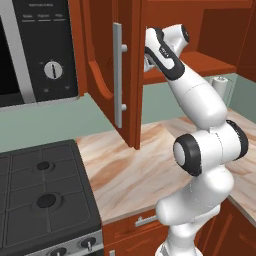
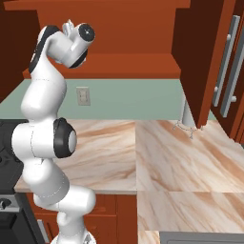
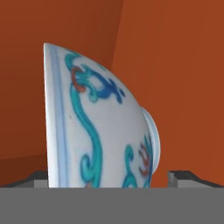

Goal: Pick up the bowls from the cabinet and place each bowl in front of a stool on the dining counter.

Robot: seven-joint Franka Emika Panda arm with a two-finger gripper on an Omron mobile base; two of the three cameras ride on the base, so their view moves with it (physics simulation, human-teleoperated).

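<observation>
A bowl (image 3: 100,131), white with blue, teal and red scrollwork outside, fills the hand view, rolled so its rim is at the left and its foot ring at the right. My gripper (image 3: 108,177) is open, one dark fingertip on each side of the bowl, close to its rim and its foot. The red-brown cabinet (image 1: 102,65) has its carved door swung open, with the long silver handle (image 1: 117,75) facing me. My arm reaches up onto the cabinet's inner shelf (image 2: 119,64), and the hand (image 2: 71,28) sits at its left end.
A marble worktop (image 1: 135,165) lies below the cabinet. A black stove (image 1: 45,200) and a microwave (image 1: 40,50) are at the left. A paper-towel holder (image 1: 220,85) stands by the back wall. More cabinet doors with bar handles (image 2: 228,62) hang at the right.
</observation>
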